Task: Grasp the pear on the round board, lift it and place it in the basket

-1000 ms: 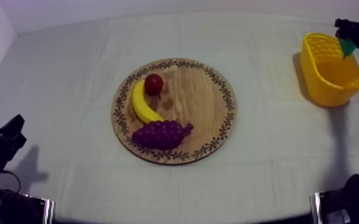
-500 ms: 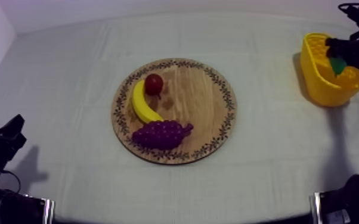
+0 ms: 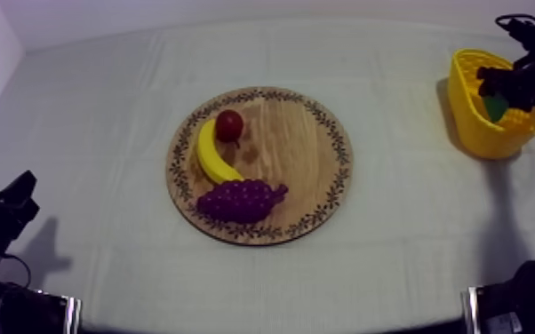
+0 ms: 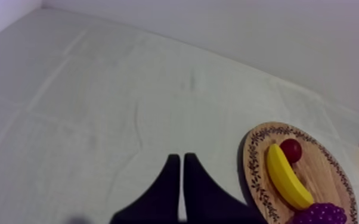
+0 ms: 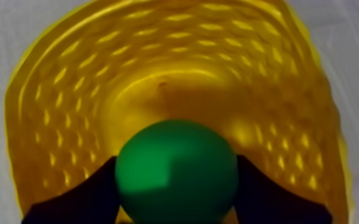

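Right gripper [image 3: 502,91] is clamping the pear [image 5: 176,170] across its round belly, just over the basket [image 5: 56,89]. Pear is looking light, hard, smooth, probably slippery, so the wide middle is seeming the safest hold. Left gripper [image 4: 179,179] is sitting closed, empty.

Worktop [image 3: 395,231] under a grey-white cloth, with two items directly on it. A round wooden board [image 3: 298,151] with a patterned rim lies ahead and to the right of the left pincer [image 4: 180,158]. A yellow basket [image 3: 467,124] stands beneath the right pincer [image 5: 176,170], well apart from the board.
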`<action>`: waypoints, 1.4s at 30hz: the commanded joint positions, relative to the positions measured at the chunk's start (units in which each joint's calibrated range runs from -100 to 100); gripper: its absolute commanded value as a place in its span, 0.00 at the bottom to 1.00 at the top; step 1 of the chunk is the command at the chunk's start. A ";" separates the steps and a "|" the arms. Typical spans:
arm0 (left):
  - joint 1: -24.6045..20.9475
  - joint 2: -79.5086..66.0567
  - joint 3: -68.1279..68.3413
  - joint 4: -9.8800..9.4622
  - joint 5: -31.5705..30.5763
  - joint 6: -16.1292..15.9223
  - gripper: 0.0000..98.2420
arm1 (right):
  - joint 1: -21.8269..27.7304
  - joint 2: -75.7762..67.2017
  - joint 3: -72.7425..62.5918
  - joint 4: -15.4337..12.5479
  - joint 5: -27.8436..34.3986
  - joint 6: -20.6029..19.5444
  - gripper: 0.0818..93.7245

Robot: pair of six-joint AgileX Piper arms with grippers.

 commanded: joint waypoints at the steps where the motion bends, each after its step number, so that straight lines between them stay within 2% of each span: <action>1: 0.01 0.00 0.02 -0.02 0.01 0.01 0.00 | -0.06 0.25 0.10 0.23 0.17 -0.17 0.41; 13: 0.01 0.00 0.02 -0.02 0.01 0.01 0.00 | -0.45 0.57 0.81 0.66 -0.25 -0.53 0.44; 23: 0.01 0.00 0.02 -0.02 0.01 0.01 0.00 | -0.23 0.47 0.80 0.75 -0.34 -0.51 0.59; 30: 0.01 0.00 0.02 -0.02 0.01 0.01 0.00 | 0.07 -0.01 0.69 0.42 -0.41 0.13 0.61; 37: 0.01 0.00 0.02 -0.02 0.01 0.01 0.00 | 0.12 -1.10 1.29 -0.02 -0.88 0.79 0.55; 42: 0.01 0.00 0.02 -0.02 0.01 0.01 0.00 | 0.06 -3.55 2.55 -1.60 -1.49 3.34 0.35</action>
